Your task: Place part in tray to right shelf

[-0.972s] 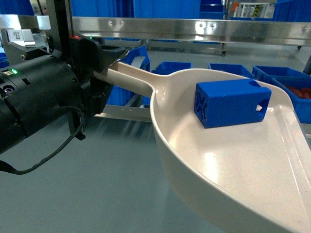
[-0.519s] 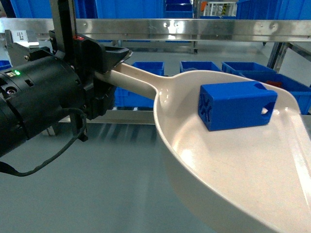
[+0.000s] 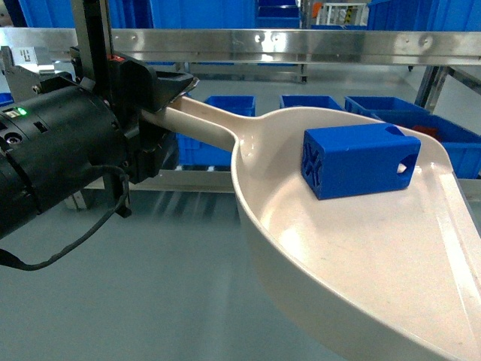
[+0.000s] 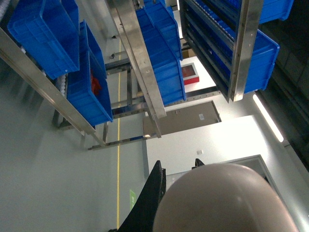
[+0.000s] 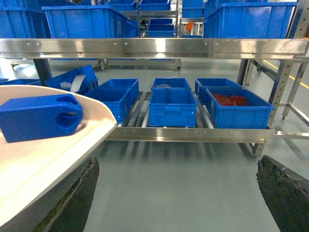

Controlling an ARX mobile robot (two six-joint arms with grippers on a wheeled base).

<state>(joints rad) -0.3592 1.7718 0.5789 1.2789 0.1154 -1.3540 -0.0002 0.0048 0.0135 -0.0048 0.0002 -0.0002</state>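
The cream tray (image 3: 346, 271) is held up by its long handle, with my left gripper (image 3: 170, 104) shut on that handle. The blue part (image 3: 359, 160) lies on its side inside the tray's bowl, near the far rim. From the left wrist view I see the tray's rounded underside (image 4: 227, 200) next to a black finger (image 4: 150, 203). My right gripper (image 5: 178, 198) stands open, nothing between its fingers, just right of the tray (image 5: 43, 164) and the part (image 5: 41, 117). The right shelf's steel front rail (image 5: 159, 48) runs across ahead.
Several large blue crates (image 5: 173, 105) sit on the low rack level, one (image 5: 239, 108) holding red items. More crates (image 5: 79, 21) stand on the upper level. Steel uprights (image 5: 282, 87) stand at right. Grey floor (image 5: 183, 164) lies between me and the rack.
In the head view the rack and its crates have slid leftward behind the tray. The tray and part stay in my left gripper's hold, nearly unmoved in the picture.
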